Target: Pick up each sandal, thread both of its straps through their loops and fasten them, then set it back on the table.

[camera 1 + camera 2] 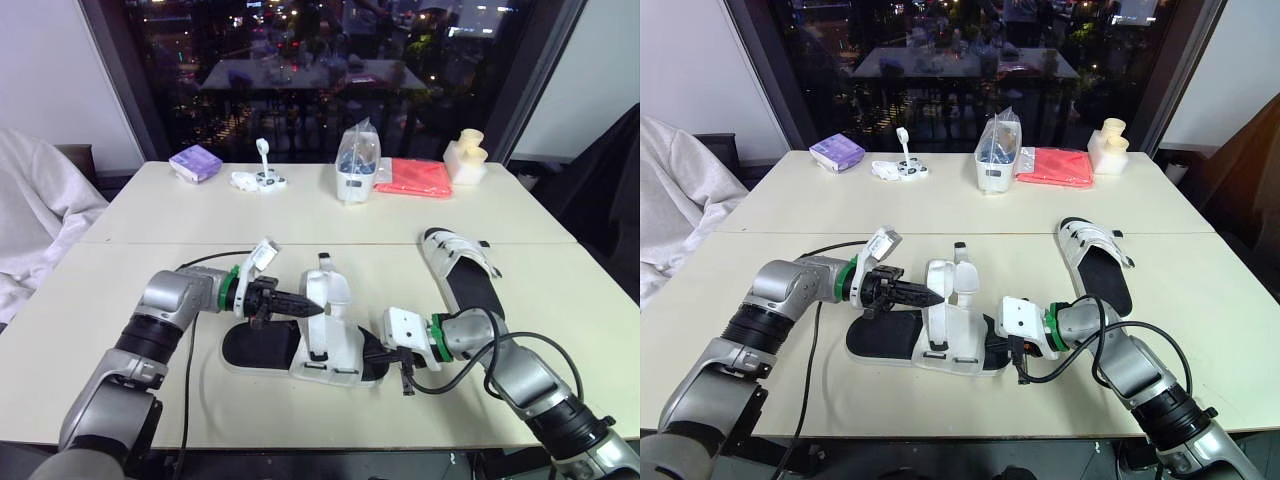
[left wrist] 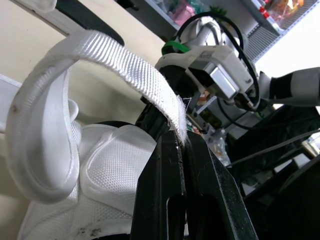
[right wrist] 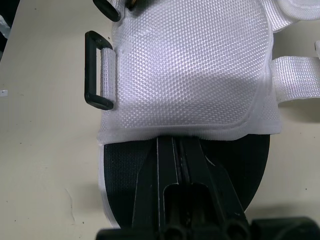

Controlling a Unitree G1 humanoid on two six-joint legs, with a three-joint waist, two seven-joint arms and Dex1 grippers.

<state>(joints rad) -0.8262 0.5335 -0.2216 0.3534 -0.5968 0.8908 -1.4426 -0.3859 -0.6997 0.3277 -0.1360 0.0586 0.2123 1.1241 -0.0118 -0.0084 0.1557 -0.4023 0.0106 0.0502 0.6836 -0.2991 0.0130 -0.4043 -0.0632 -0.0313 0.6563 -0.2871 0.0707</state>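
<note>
Currently, near sandal (image 1: 262,350): is lying at the front of the counter (image 1: 150,262), black sole down, white flaps standing open, between the two end effectors.
Strap (image 2: 125,65): white webbing, is being bent into an arch above the upper; its end is being pinched.
Left end effector (image 1: 316,310): fingers are being clamped on the strap, pointing across the sandal toward the robot's right.
Right end effector (image 3: 179,146): fingers are being held together over the black insole, tips touching the edge of the white mesh flap.
Black loop (image 3: 95,70): is hanging from a short tab at the flap's side, lying against the counter.
Far sandal (image 1: 468,275): is resting on the counter to the right, apart from both end effectors.
Back row: purple box (image 1: 196,162), clear bag (image 1: 358,165) and red cloth (image 1: 415,177) are sitting near the far edge.
</note>
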